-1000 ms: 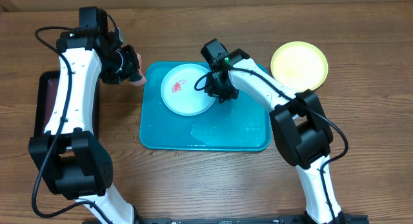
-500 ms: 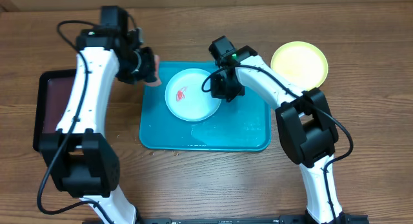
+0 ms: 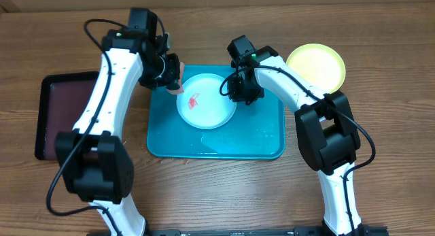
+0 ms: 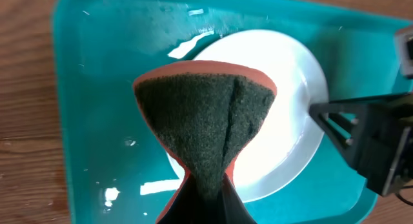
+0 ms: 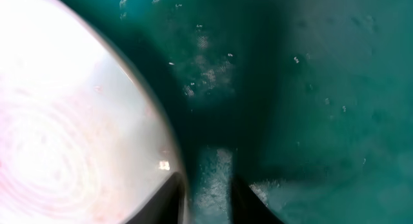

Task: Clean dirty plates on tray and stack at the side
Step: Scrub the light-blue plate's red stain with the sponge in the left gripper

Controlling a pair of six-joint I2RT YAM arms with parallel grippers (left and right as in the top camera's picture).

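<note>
A white plate point(image 3: 207, 103) with a red smear point(image 3: 194, 100) lies on the turquoise tray point(image 3: 258, 137). My left gripper point(image 3: 170, 76) is shut on a sponge point(image 3: 178, 83) with a dark green face and an orange edge. It holds the sponge point(image 4: 206, 114) well above the plate's point(image 4: 290, 108) left rim. My right gripper point(image 3: 242, 93) is down on the tray at the plate's right rim, slightly open. Its left finger touches the rim and only tray shows between the fingers point(image 5: 210, 198). A pale yellow plate point(image 3: 315, 66) lies on the table to the right of the tray. No mint-blue plate shows.
A dark maroon tray point(image 3: 61, 113) lies at the far left on the wooden table. The turquoise tray's floor point(image 4: 97, 88) is wet and shiny, with water drops point(image 5: 206, 69). The right gripper point(image 4: 368, 140) shows at the right in the left wrist view.
My left arm has swung right with the sponge, from beside the tray's left rim to the plate's left edge. My right gripper and the plate have shifted slightly right.
</note>
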